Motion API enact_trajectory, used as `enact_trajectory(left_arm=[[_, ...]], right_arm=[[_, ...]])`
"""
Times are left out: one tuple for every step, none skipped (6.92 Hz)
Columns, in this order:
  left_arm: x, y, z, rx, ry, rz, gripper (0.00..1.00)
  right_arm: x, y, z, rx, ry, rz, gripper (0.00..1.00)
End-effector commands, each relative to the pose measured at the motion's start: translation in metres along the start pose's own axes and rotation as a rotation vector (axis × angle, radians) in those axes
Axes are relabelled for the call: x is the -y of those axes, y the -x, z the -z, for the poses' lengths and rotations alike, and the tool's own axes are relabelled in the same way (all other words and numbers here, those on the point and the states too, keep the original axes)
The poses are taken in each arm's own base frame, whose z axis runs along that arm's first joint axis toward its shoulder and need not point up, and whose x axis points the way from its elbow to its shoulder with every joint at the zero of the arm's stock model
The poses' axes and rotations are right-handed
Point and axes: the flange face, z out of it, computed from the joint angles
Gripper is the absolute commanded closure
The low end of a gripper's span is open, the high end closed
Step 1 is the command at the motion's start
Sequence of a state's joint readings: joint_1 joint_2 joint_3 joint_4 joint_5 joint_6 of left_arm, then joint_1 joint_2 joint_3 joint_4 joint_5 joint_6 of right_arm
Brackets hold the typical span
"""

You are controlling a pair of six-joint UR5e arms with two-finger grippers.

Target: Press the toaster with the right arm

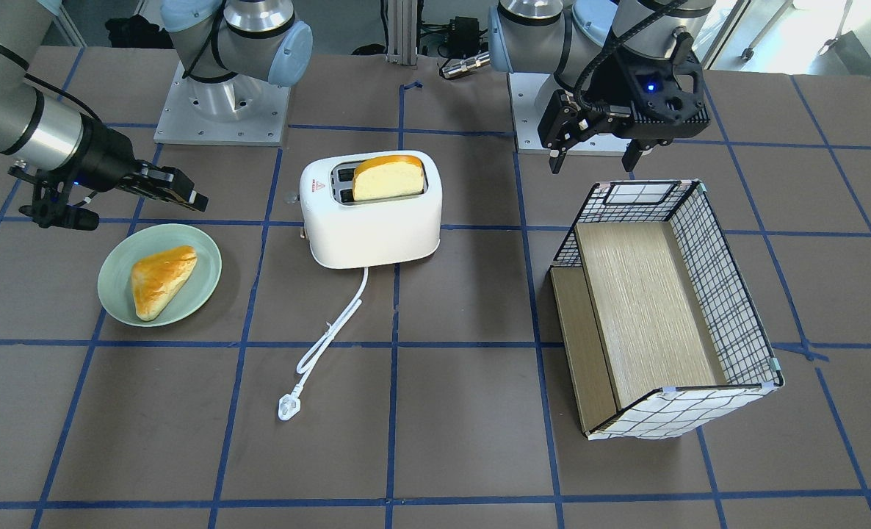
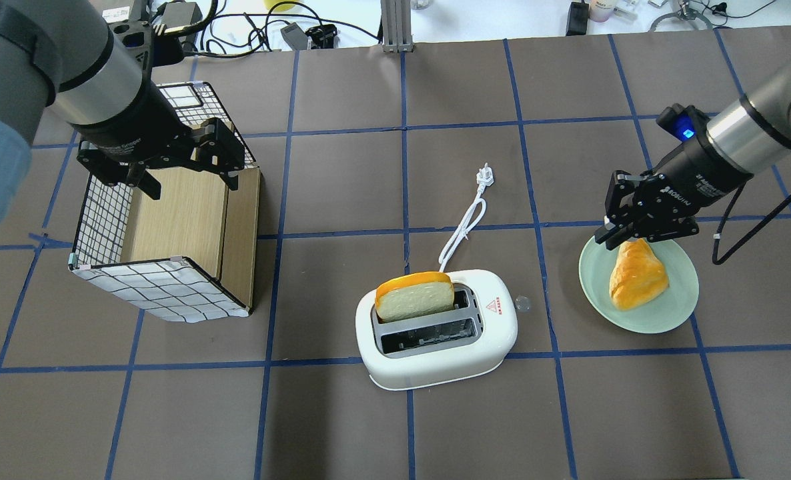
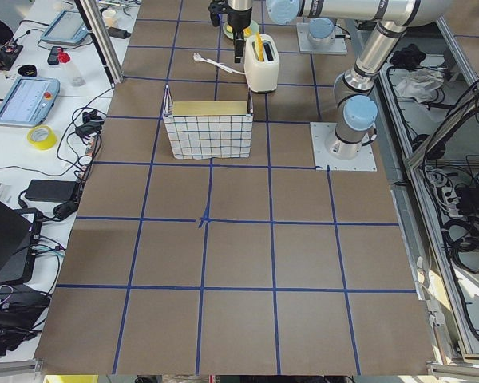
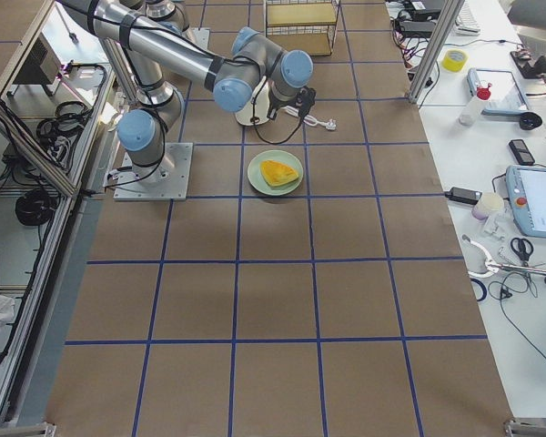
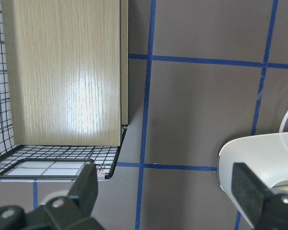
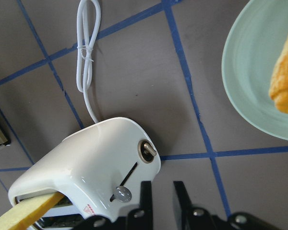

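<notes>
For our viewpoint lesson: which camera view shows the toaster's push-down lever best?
The right wrist-mounted view: the lever and its slot on the end of the toaster face the camera, close up. The overhead view shows only the knob poking out sideways, the front-facing view a faint hint. The side views and left wrist view show none.

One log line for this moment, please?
press: not yet done | right gripper: shut, near green plate, apart from toaster | lever: up, bread slice sticking out | left gripper: open, by wire basket

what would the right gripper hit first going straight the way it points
Either the toaster, at its lever end facing the right gripper, or the table; depth is unclear, so which would come first can't be told.
</notes>
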State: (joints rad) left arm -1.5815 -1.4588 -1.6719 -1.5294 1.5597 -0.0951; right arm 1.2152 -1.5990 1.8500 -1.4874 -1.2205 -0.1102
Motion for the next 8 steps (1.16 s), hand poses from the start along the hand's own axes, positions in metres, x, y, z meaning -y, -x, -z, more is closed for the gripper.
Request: enact_trajectory(left_arm=[[0.0, 0.0, 0.001, 0.0, -0.001, 0.0, 0.0], [0.0, 0.0, 0.001, 0.0, -0.001, 0.0, 0.0], [0.0, 0.0, 0.001, 0.0, -0.001, 0.0, 0.0], [0.0, 0.0, 0.0, 0.0, 0.0, 0.0, 0.0], [0.0, 0.0, 0.001, 0.0, -0.001, 0.0, 0.0], [0.0, 0.0, 0.0, 0.0, 0.0, 0.0, 0.0], [0.0, 0.0, 0.0, 0.0, 0.0, 0.0, 0.0], [0.0, 0.0, 0.0, 0.0, 0.0, 0.0, 0.0]], right_arm=[[0.0, 0.004, 0.054, -0.196, -0.086, 0.015, 0.0], [-0.007, 0.009, 0.072, -0.218, -0.092, 0.016, 0.0], [-0.011, 0.015, 0.095, -0.26, -0.138, 0.018, 0.0], [-0.02, 0.032, 0.108, -0.277, -0.175, 0.036, 0.0], [-0.03, 0.062, 0.103, -0.294, -0.194, 0.005, 0.0], [-0.039, 0.088, 0.094, -0.362, -0.203, 0.041, 0.0], [-0.045, 0.105, 0.084, -0.366, -0.205, 0.043, 0.0], [-0.051, 0.12, 0.08, -0.364, -0.23, 0.058, 0.0]])
